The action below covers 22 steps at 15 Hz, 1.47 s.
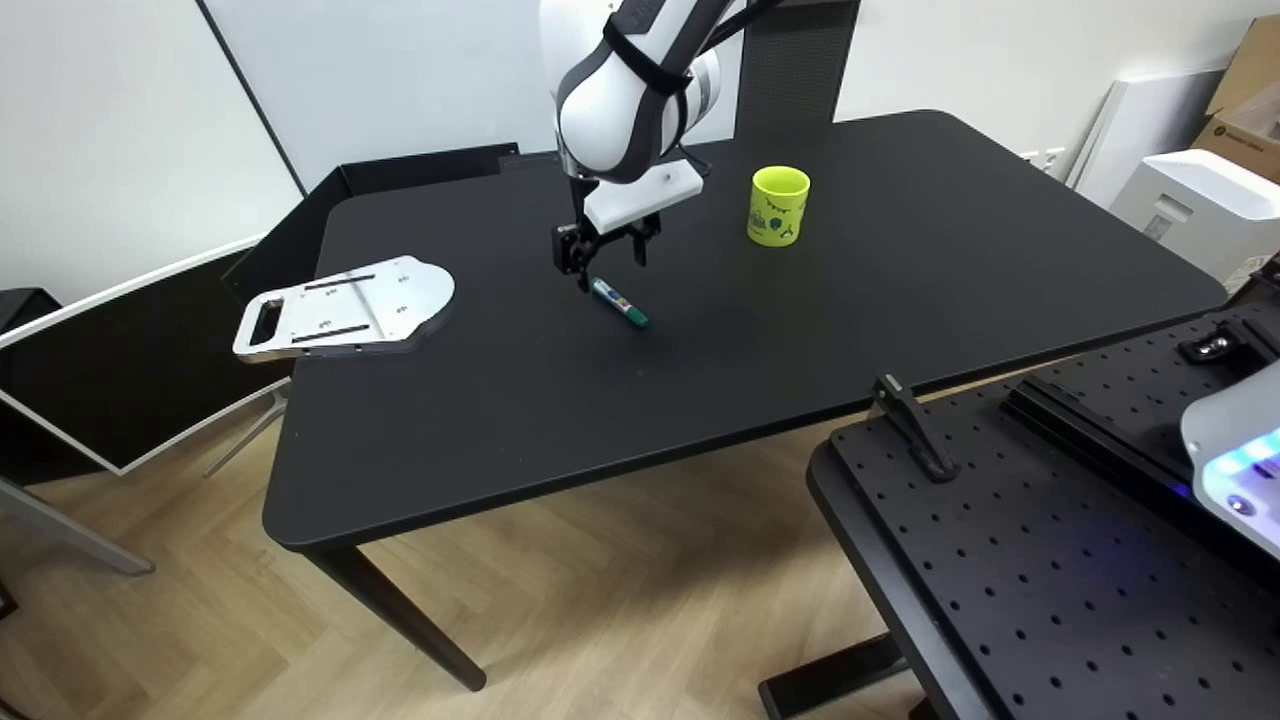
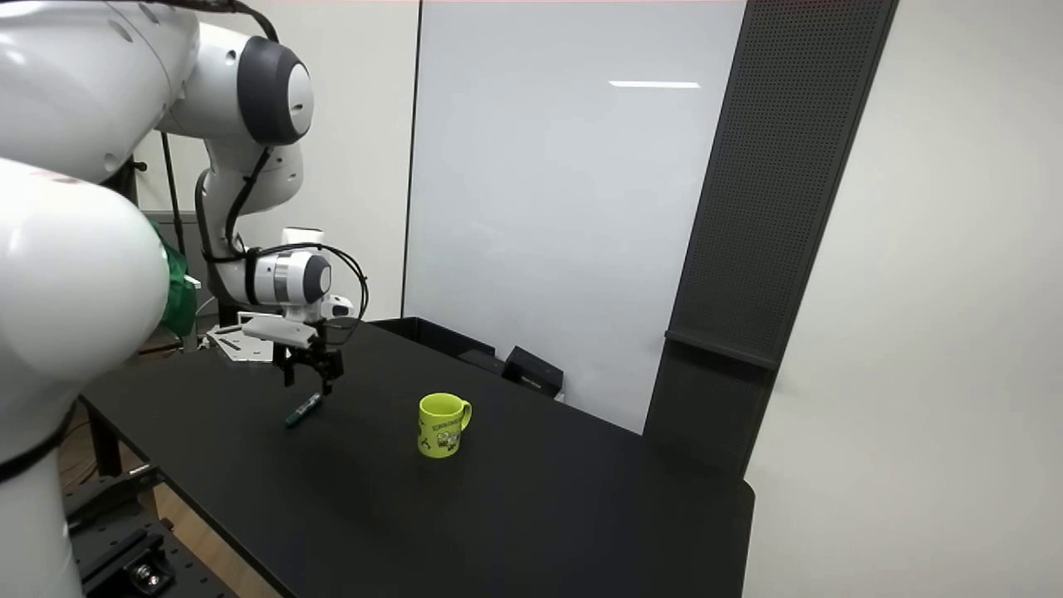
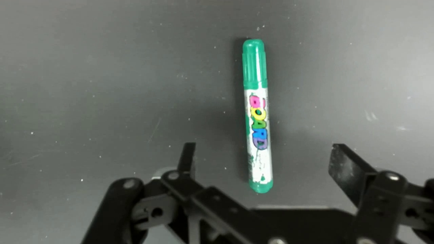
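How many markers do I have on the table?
1: the green marker, lying on the black table near the open gripper. The arm could be hiding others.

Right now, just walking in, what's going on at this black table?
A robot arm holds its open gripper at one end of a green-capped marker lying on the black table. Nothing is gripped; in the wrist view that end shows between the spread fingers. A lime-green mug stands upright nearby, untouched, and a white panel juts over the table's edge.
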Each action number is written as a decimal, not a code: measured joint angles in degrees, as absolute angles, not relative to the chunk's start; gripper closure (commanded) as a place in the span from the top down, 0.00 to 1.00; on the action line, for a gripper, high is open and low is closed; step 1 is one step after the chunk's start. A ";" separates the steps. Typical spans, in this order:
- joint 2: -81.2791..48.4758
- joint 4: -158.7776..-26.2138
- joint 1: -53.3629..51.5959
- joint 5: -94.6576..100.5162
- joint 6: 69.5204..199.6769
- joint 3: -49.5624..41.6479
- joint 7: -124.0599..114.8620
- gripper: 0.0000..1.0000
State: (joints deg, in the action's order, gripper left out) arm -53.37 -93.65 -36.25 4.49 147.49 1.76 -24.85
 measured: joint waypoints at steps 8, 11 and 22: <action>-58.30 -90.81 -36.25 4.04 147.62 1.77 -24.90 0.38; -58.34 -90.03 -36.27 3.48 147.25 1.60 -24.98 0.18; -58.31 -89.41 -34.59 -0.54 147.52 1.12 -25.32 0.05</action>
